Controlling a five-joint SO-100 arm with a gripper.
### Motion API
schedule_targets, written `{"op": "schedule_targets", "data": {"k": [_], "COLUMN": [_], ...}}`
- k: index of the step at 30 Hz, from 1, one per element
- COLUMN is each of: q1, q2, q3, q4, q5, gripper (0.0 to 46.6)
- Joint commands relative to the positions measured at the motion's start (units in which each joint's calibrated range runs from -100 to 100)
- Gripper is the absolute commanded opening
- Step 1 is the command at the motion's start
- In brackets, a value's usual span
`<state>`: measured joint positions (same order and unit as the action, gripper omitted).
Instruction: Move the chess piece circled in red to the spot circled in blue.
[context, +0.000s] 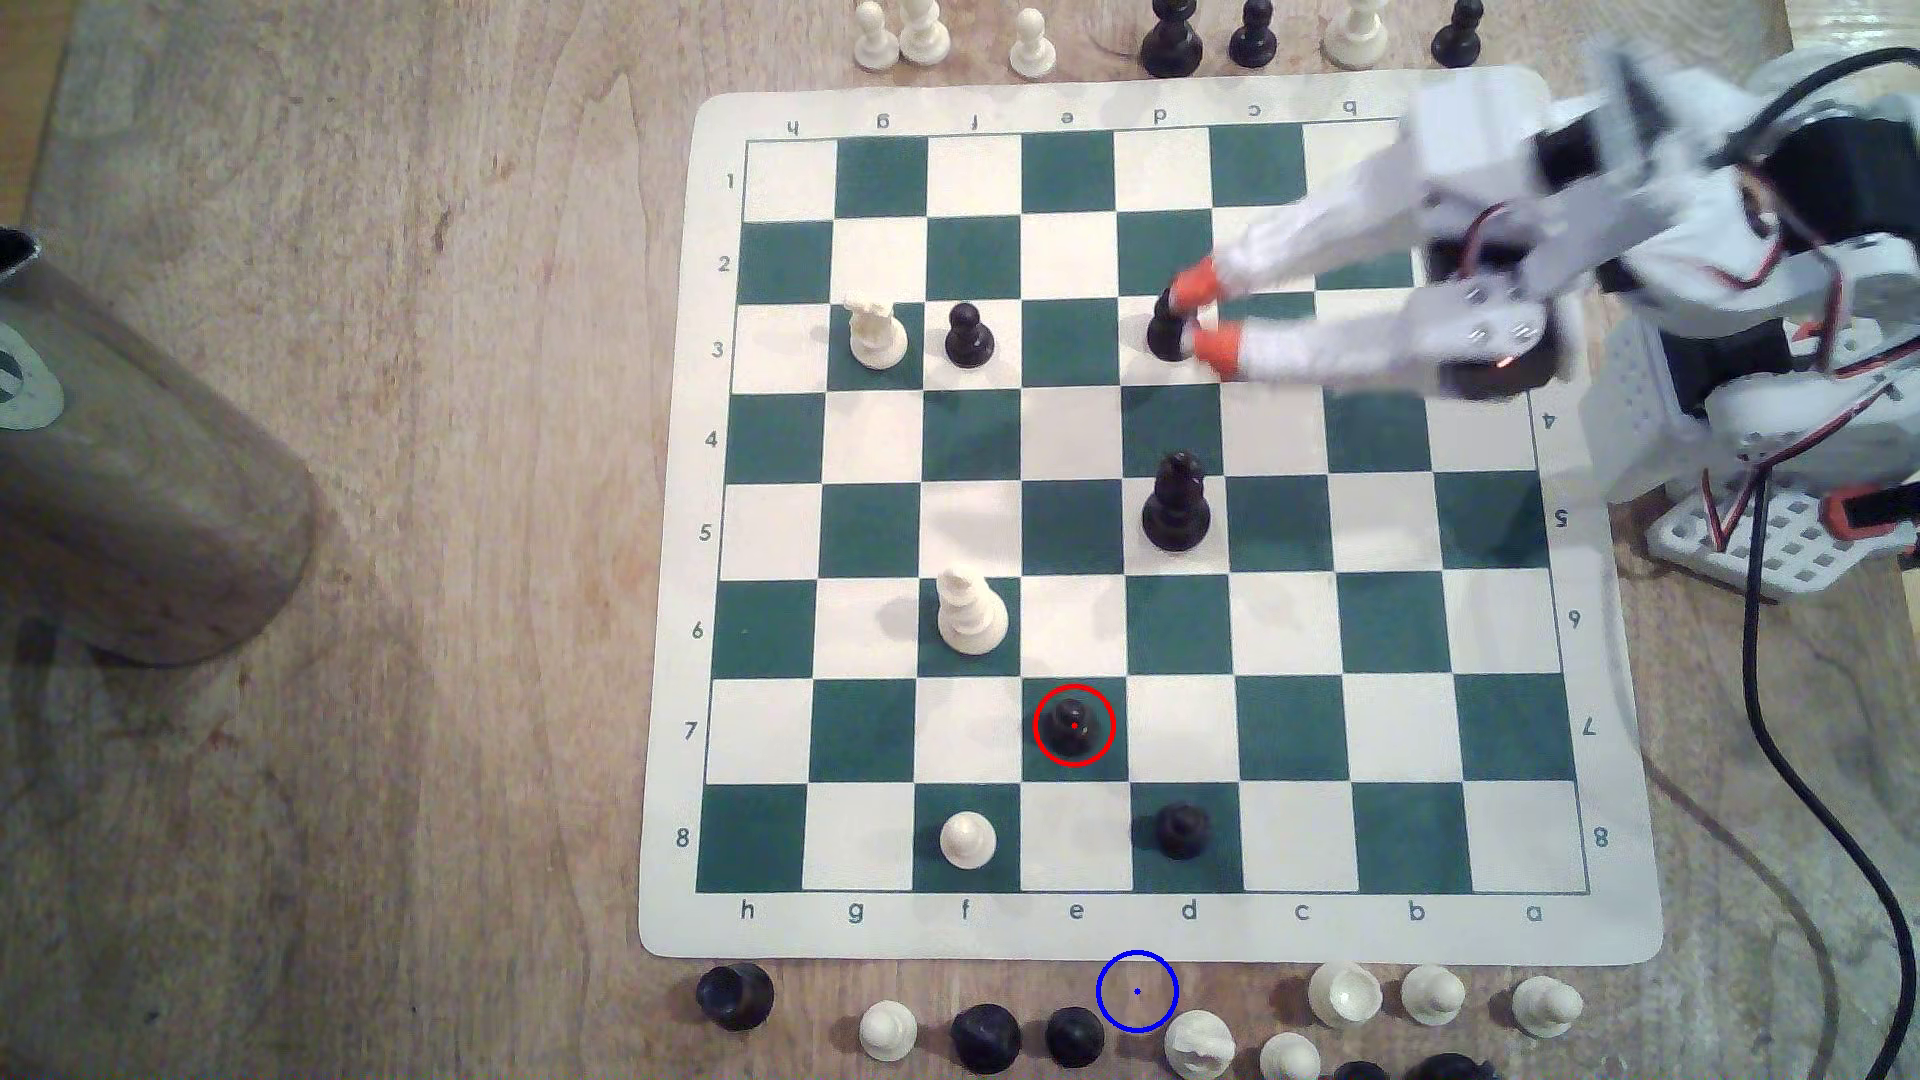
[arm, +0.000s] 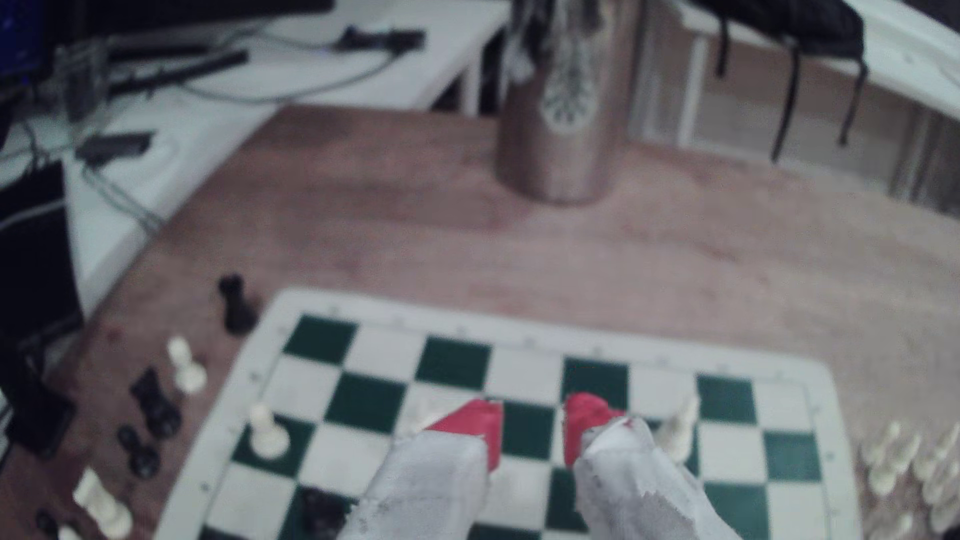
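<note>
One black pawn, the chess piece, stands upright inside the red ring on a green square in row 7, well apart from my tool. My tool hangs over row 3 with its orange fingertips parted and empty, high above the pieces. The spot lies on the bare wooden surface just beyond the board's lettered edge.

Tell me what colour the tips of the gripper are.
Orange-red tips on white fingers; the gripper shows them best in the exterior view.
</note>
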<state>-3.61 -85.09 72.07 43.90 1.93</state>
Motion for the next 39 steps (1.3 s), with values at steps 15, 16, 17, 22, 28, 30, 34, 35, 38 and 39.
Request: {"op": "schedule_targets", "data": {"k": [15, 16, 17, 22, 28, 30, 34, 35, 38, 39], "q1": [-12.23, -12.85, -13.32, -14.34, -14.65, -14.81, -15.20, -15.28, -15.43, -15.43], "q2": [24.90, 25.41, 26.17, 31.69, 37.21, 38.91, 44.51, 45.70, 50.79, 51.81], "q3": [-27.74, -27.83, -28.10, -29.10, -28.28, -27.92, -27.38, -27.47, -28.56, -28.74], "q4": [24.24, 23.91, 23.66, 20.96, 14.08, 12.03, 6.30, 5.32, 2.78, 2.21], "q5": [-6.98, -7.28, -7.47, -8.21, -8.94, -9.13, -9.91, -10.01, -10.21, -10.21], "gripper": [13.5, 13.6, 13.7, 13.7, 13.6, 13.6, 13.5, 13.5, 13.3, 13.3]}}
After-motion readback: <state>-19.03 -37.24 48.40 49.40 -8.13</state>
